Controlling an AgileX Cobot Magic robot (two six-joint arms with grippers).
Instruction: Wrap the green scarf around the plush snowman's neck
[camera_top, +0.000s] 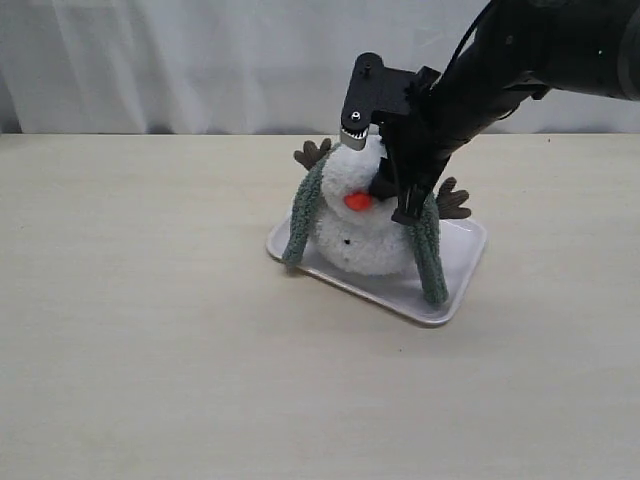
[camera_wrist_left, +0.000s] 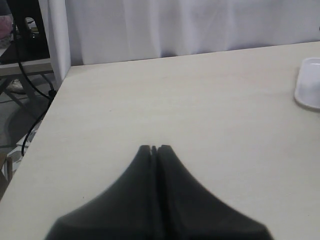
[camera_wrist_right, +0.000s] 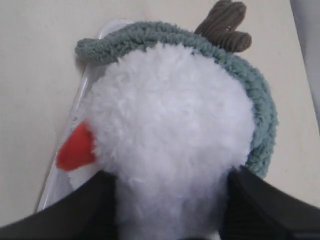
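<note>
The plush snowman (camera_top: 362, 238) sits on a white tray (camera_top: 455, 262), its orange-red nose (camera_top: 358, 201) toward the front. The green scarf (camera_top: 300, 222) lies round the back of the neck, and its two ends hang down the front on either side of the body, uncrossed. My right gripper (camera_top: 392, 195) comes down from the upper right and is closing on the snowman's head (camera_wrist_right: 170, 125), with black fingers (camera_wrist_right: 95, 200) pressed into the fluff on both sides. My left gripper (camera_wrist_left: 154, 147) is shut on nothing, well above bare table, and does not show in the exterior view.
The white tray (camera_wrist_left: 310, 85) shows at one edge of the left wrist view. Pale tabletop (camera_top: 150, 330) surrounds the tray. A white curtain (camera_top: 200, 60) hangs behind. The table's edge (camera_wrist_left: 47, 115) with cables beyond it shows near the left gripper.
</note>
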